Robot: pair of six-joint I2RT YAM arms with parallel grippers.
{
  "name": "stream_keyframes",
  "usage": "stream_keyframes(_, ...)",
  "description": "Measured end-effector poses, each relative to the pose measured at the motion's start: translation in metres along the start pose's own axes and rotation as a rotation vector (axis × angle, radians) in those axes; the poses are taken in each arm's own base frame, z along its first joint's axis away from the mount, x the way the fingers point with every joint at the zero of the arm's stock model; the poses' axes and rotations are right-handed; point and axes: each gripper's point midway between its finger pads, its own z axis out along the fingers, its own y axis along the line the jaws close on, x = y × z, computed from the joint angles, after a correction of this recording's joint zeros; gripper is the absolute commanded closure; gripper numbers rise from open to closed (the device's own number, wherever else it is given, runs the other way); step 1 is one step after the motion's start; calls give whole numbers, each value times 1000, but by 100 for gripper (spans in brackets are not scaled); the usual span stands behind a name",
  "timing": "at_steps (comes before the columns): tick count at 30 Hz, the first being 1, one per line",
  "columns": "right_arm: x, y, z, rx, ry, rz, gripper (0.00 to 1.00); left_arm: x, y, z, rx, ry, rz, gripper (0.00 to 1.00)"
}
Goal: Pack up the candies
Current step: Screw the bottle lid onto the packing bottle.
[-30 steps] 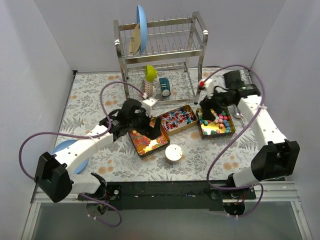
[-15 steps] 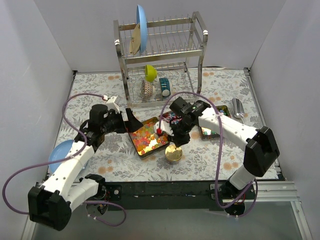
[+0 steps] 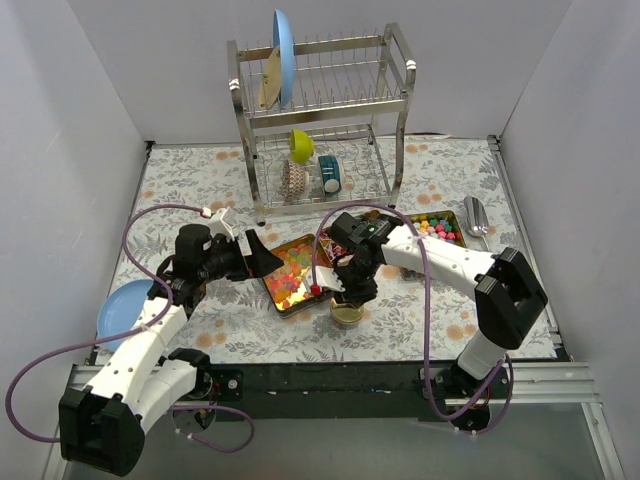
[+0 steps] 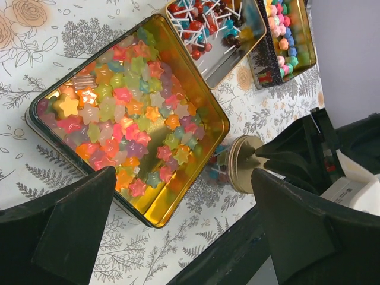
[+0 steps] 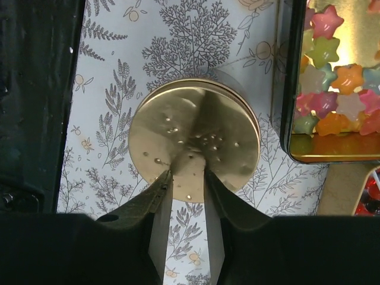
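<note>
Three open gold tins hold candies. Star gummies (image 4: 124, 113) fill the near tin (image 3: 290, 278). Lollipop sweets (image 4: 208, 24) fill the middle tin, and coloured balls (image 3: 437, 224) fill the right tin. A small clear jar with a flat gold lid (image 3: 347, 314) stands in front of the tins. My right gripper (image 5: 187, 178) hovers just over the lid (image 5: 196, 133), jaws narrowly apart, with nothing between them. My left gripper (image 4: 196, 237) is wide open and empty. It is above the table left of the star tin (image 4: 35, 110).
A steel dish rack (image 3: 320, 110) stands at the back with a blue plate (image 3: 283, 55), a green cup (image 3: 301, 146) and other cups. A blue plate (image 3: 122, 308) lies at the table's left edge. A metal scoop (image 3: 476, 215) lies at the far right.
My right arm has swung left from the ball tin and come down over the jar's gold lid. My left arm has pulled back left, off the star tin.
</note>
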Motion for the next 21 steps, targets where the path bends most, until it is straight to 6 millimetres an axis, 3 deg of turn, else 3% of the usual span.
stream_keyframes(6,-6,4,8,18,7,-82,61,7,3,1,16,-14,-23,2)
stream_keyframes(12,-6,4,11,73,15,-125,60,36,6,6,68,19,-50,2)
stream_keyframes(17,-9,1,14,85,1,-96,60,64,-29,13,198,110,20,2)
stream_keyframes(21,-16,-3,14,90,-6,-69,59,70,-48,13,273,122,82,2)
